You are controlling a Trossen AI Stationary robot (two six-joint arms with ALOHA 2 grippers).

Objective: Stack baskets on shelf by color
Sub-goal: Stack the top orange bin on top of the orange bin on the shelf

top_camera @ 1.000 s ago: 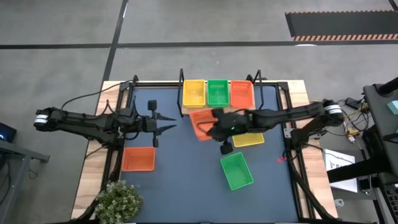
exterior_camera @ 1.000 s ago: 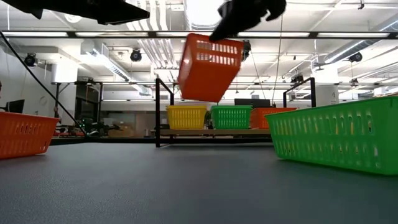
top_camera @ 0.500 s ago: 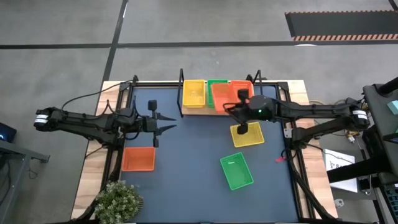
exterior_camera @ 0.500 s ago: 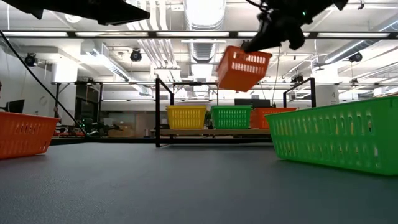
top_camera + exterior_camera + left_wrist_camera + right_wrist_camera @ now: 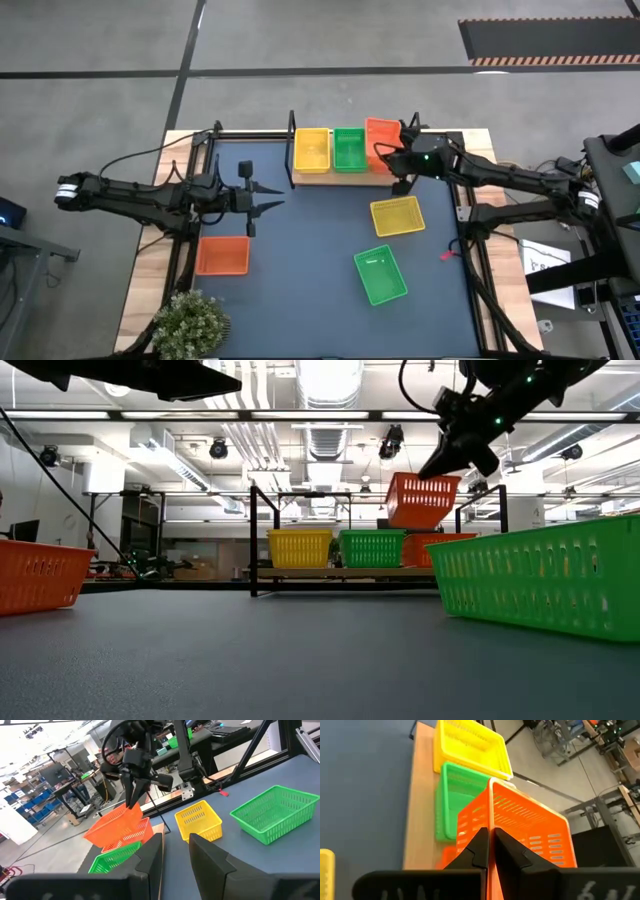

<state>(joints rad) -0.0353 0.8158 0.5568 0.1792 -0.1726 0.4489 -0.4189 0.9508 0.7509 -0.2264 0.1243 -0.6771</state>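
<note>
The wooden shelf (image 5: 322,176) stands at the table's far edge. On it, left to right, rest a yellow basket (image 5: 312,150), a green basket (image 5: 348,149) and an orange basket (image 5: 450,546). My right gripper (image 5: 398,158) is shut on a second orange basket (image 5: 381,134) and holds it in the air over the shelf's right end. On the tabletop lie an orange basket (image 5: 222,255), a yellow basket (image 5: 397,216) and a green basket (image 5: 380,275). My left gripper (image 5: 272,204) waits open over the table's left half, holding nothing. My right gripper pinches one side wall of the orange basket at its rim (image 5: 490,826), with one finger inside the basket and one outside. The fingers come from the table's right and near side, slanting downward. The basket is lifted clear and tilted, above the orange basket on the shelf.
Black posts (image 5: 252,540) rise at the shelf's ends. A potted plant (image 5: 188,322) stands at the table's near left corner. Bare blue tabletop (image 5: 300,270) lies between the loose baskets.
My right gripper has carried the orange basket from over the table's middle toward the far right, to above the shelf's right end. The basket hung steeply tipped before; now it sits closer to level, still shut in the gripper.
</note>
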